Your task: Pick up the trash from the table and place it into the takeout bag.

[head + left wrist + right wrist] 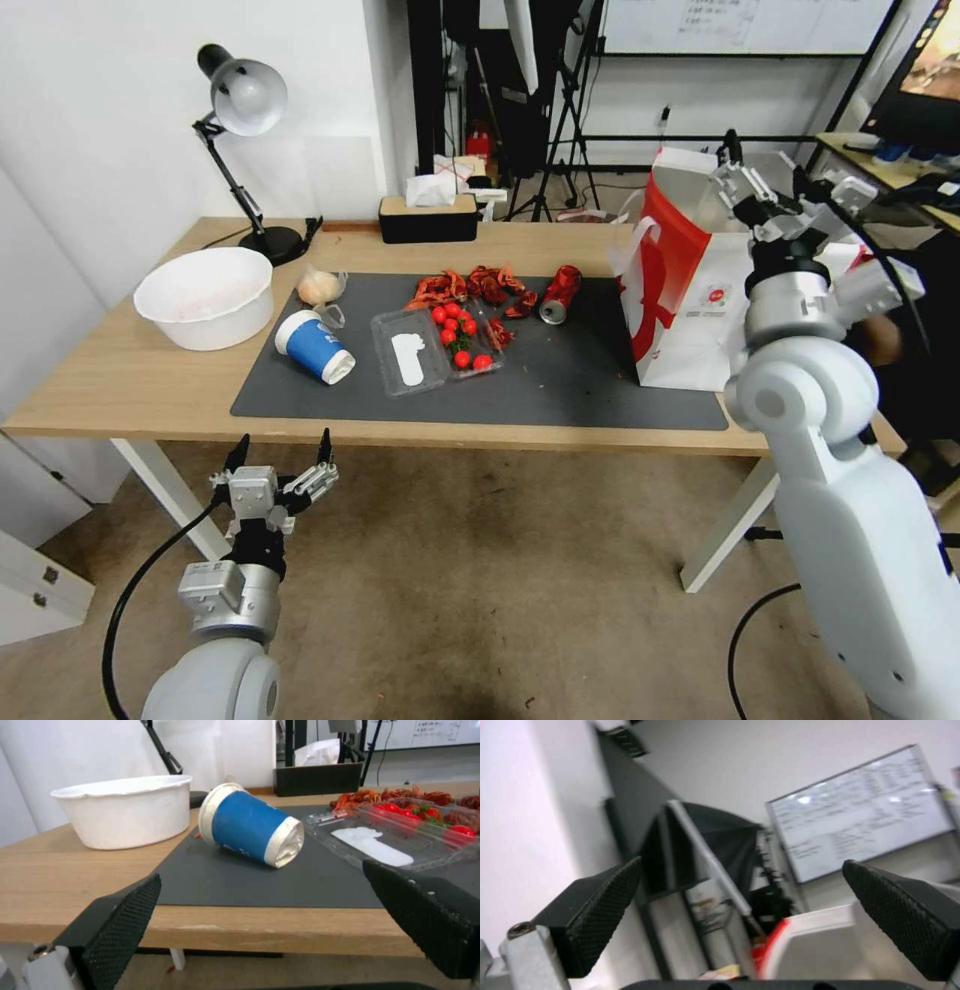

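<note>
The left gripper (282, 450) hangs with its jaws spread wide and nothing between them, low in the left of the head view, just off the counter's near edge and slightly above its top. In the left wrist view its two black fingers (117, 930) frame the blue cup (250, 827), which lies tipped on its side on the dark grey mat (235, 885), well apart from the jaws. The right gripper (785, 195) is raised at the upper right of the head view, jaws likewise released and empty, over the open mouth of the takeout bag (675, 290), which stands upright at the mat's right end. Across the counter (120, 380) the rest of the trash lies: a white bowl (205, 295) at the left, a small clear plastic bag (318, 287) behind the cup, a clear tray of cherry tomatoes (440, 345) mid-mat, red shells (470, 287) behind it, and a crushed red can (560, 293) near the bag.
</note>
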Tool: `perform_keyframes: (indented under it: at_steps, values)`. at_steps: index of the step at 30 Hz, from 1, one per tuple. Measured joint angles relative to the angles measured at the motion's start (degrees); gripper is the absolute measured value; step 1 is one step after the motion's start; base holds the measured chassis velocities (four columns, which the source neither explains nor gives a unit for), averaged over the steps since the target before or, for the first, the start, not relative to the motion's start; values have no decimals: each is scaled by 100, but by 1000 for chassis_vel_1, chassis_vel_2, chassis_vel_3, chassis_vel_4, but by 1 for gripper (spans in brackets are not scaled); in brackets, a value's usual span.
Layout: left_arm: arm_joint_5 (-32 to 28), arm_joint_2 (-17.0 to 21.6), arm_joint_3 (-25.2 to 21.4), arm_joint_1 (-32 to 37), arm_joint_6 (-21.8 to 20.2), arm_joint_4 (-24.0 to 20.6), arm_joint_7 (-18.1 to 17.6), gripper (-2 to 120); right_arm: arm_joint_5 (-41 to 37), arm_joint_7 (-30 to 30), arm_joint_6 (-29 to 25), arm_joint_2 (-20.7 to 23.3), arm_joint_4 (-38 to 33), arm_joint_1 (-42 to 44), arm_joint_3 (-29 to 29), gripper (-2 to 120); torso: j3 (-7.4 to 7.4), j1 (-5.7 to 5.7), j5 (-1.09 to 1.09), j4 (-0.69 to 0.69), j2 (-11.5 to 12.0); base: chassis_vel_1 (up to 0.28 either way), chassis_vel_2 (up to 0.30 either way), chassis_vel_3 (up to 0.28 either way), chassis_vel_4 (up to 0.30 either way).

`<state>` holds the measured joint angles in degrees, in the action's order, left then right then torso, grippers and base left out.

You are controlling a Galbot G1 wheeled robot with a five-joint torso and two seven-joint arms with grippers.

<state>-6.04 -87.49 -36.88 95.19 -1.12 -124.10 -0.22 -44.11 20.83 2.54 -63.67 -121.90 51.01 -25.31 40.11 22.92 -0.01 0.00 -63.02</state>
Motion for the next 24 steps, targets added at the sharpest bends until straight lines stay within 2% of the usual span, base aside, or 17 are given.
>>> perform_keyframes:
  at_steps: [2, 4, 8, 14, 24]
  values:
    - [-5, 15, 2, -6, 0, 0, 1, 100, 73, -164, -30, 27, -149, 217, 19, 100, 0, 0, 0, -1, 0, 0, 0, 0, 0]
    - [-19, 48, 2, -24, -1, 4, 3, 100, 400, -523, -140, 73, -463, 792, 107, 100, 0, -1, 1, -1, 0, 0, 0, 0, 0]
    - [-40, 76, 1, -58, -8, 41, 2, 100, 833, -748, -286, 51, -750, 1504, 207, 100, 0, 0, -1, -1, 0, 0, 0, 0, 0]
    - [-104, 133, 1, -93, -13, 76, 2, 100, 1304, -926, -571, -36, -873, 2193, 240, 100, 0, -1, 0, -1, -1, 0, 0, 0, 0]
    - [-275, 251, -12, -140, -30, 81, 2, 100, 2445, -1133, -1356, -416, -870, 3869, 363, 100, -1, -1, 0, -1, -1, 0, 0, 0, 0]
